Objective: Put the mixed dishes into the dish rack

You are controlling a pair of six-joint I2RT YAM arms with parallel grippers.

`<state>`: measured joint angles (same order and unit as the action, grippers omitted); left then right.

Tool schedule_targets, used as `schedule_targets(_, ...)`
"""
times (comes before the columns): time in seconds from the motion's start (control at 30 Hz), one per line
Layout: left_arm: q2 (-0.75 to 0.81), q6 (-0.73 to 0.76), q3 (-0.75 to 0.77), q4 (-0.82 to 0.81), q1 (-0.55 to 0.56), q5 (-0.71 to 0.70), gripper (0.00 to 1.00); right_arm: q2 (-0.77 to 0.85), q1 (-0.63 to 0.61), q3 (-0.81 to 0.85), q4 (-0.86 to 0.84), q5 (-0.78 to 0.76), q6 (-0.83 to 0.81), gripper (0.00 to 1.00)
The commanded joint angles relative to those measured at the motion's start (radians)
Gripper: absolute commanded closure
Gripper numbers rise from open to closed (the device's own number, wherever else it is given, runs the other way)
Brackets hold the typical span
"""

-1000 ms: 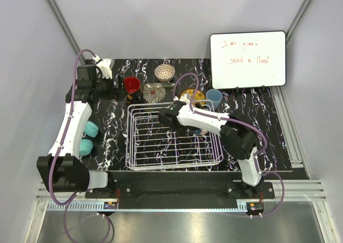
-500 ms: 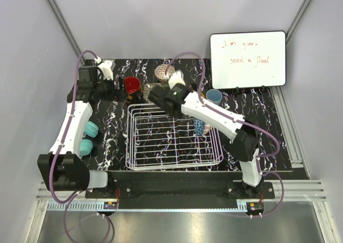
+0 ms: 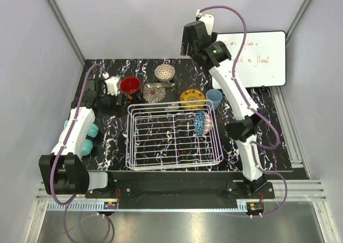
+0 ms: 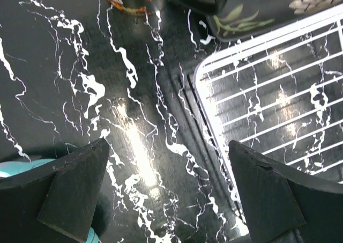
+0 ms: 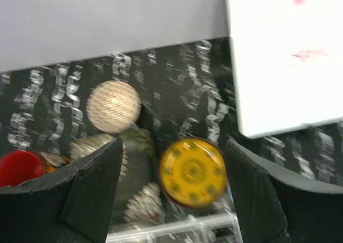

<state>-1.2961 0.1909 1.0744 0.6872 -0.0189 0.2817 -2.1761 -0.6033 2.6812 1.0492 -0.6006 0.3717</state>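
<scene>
The white wire dish rack (image 3: 172,135) sits mid-table. A blue patterned bowl (image 3: 202,123) stands on edge at its right side. My right gripper (image 3: 192,39) is raised high over the back of the table, open and empty; its view looks down on the yellow plate (image 5: 192,170), the beige bowl (image 5: 113,106) and the red mug (image 5: 19,165). My left gripper (image 3: 110,95) is open and empty, low over the table between the red mug (image 3: 130,85) and the rack's left corner (image 4: 257,93). The floral saucer (image 3: 155,92) and light blue cup (image 3: 214,98) lie behind the rack.
A whiteboard (image 3: 252,58) leans at the back right. Two teal rounded objects (image 3: 90,131) lie at the left edge, under my left arm. Grey walls close in the sides and back.
My right arm has lifted out of the rack and swung up and back, leaving the blue bowl standing in it. My left gripper has shifted a little nearer and lower.
</scene>
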Motion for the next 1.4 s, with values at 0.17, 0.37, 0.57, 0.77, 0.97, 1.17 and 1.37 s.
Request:
schedule_targets(0.17,0.067,0.047,0.006,0.009,-0.001,0.014,0.03,-0.298,0.112,0.134,-0.230,0.481,0.090,0.07)
schedule_targets(0.37,0.081,0.053,-0.005,0.015,0.007,0.010,0.03,-0.376,0.137,0.108,-0.302,0.580,0.130,0.07)
schedule_targets(0.57,0.087,0.053,-0.021,0.011,0.014,0.008,0.03,-0.447,0.166,0.068,-0.319,0.634,0.183,0.07)
schedule_targets(0.77,0.089,0.056,-0.021,0.008,0.013,-0.010,0.03,-0.531,0.180,0.103,-0.339,0.676,0.205,0.08)
schedule_targets(0.97,0.087,0.062,-0.004,0.025,0.014,-0.026,0.03,-0.579,0.200,0.106,-0.374,0.725,0.230,0.12)
schedule_targets(1.17,0.077,0.062,0.004,0.038,0.013,-0.035,0.03,-0.603,0.201,0.103,-0.394,0.743,0.239,0.13)
schedule_targets(1.37,0.066,0.071,0.033,0.064,0.014,-0.056,0.03,-0.631,0.203,0.103,-0.446,0.769,0.269,0.16)
